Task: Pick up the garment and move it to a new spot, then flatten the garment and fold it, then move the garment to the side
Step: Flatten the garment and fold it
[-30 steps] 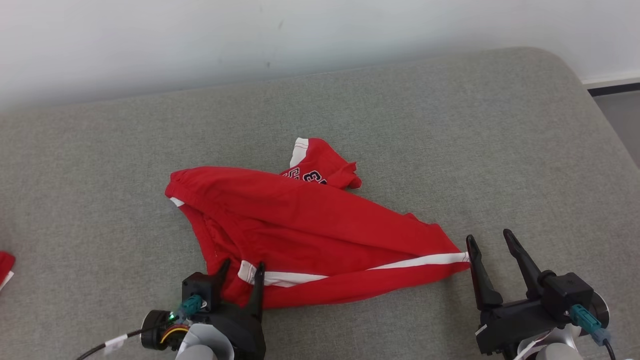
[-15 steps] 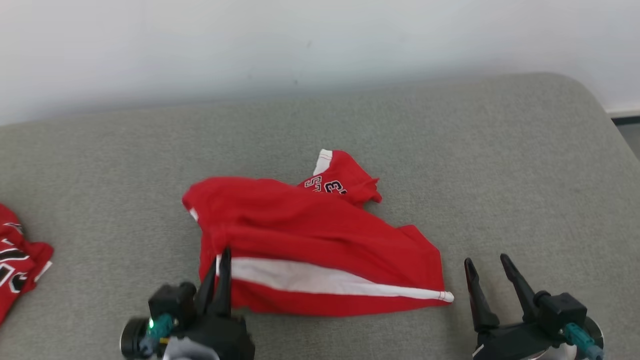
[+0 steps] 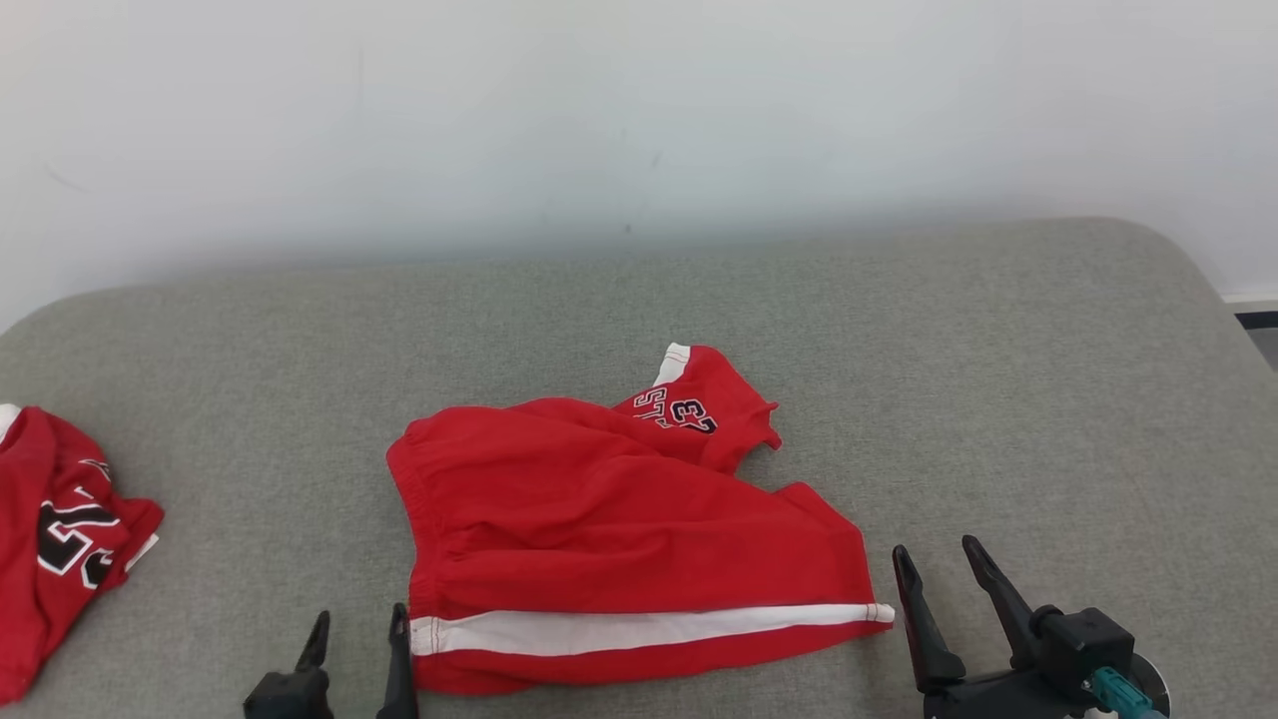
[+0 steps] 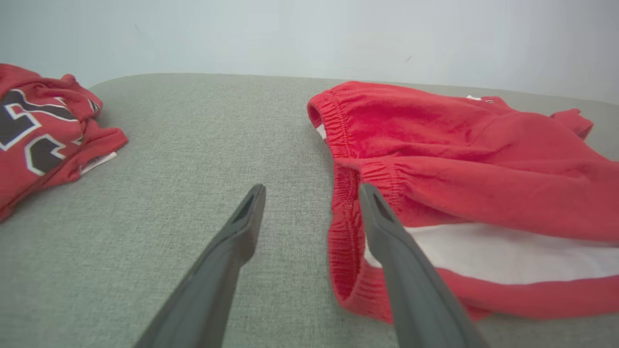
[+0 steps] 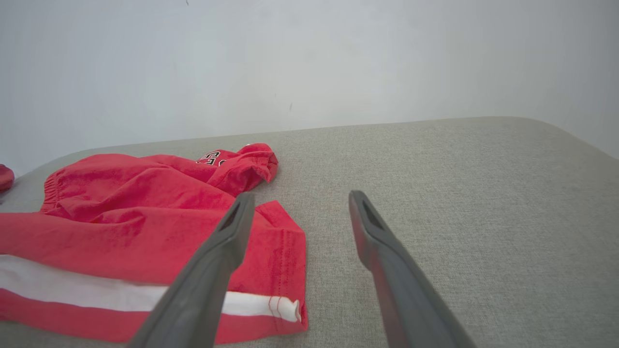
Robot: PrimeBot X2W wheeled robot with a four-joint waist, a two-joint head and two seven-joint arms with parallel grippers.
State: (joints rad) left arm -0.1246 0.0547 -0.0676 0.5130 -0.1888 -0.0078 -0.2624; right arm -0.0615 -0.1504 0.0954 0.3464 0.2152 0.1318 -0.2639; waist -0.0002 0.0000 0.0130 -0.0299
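Red garment (image 3: pixel 619 529), a pair of shorts, lies mostly flat at centre of grey cushioned surface (image 3: pixel 998 399). Waistband at left, leg hems at right. White stripe (image 3: pixel 639 631) runs along the near edge. Far leg is bunched and folded up, black number print (image 3: pixel 679 411) showing on it. White wall (image 3: pixel 639 120) behind.

Left gripper (image 3: pixel 360 611) at the near-left corner of the garment, fingers apart, nothing between them. Right gripper (image 3: pixel 934 545) just right of the near-right corner, fingers also spread, holding nothing.

Head view gives the whole layout: both grippers bracket the near edge, one at each end of the stripe. A second red garment (image 3: pixel 60 529) with black-and-white lettering lies crumpled at far left, well apart from the shorts.

Left wrist view adds the gathered elastic of the waistband (image 4: pixel 346 159), puckered and slightly open at the near end; head view renders it as a plain edge. The gripper's right finger crosses in front of that waistband here; contact cannot be told.

Right wrist view adds the stitched leg hem (image 5: pixel 290 270) and the stripe's end lying flat on the cushion. The gripper's left finger overlaps the leg left of the hem in this view; whether it touches is unclear.
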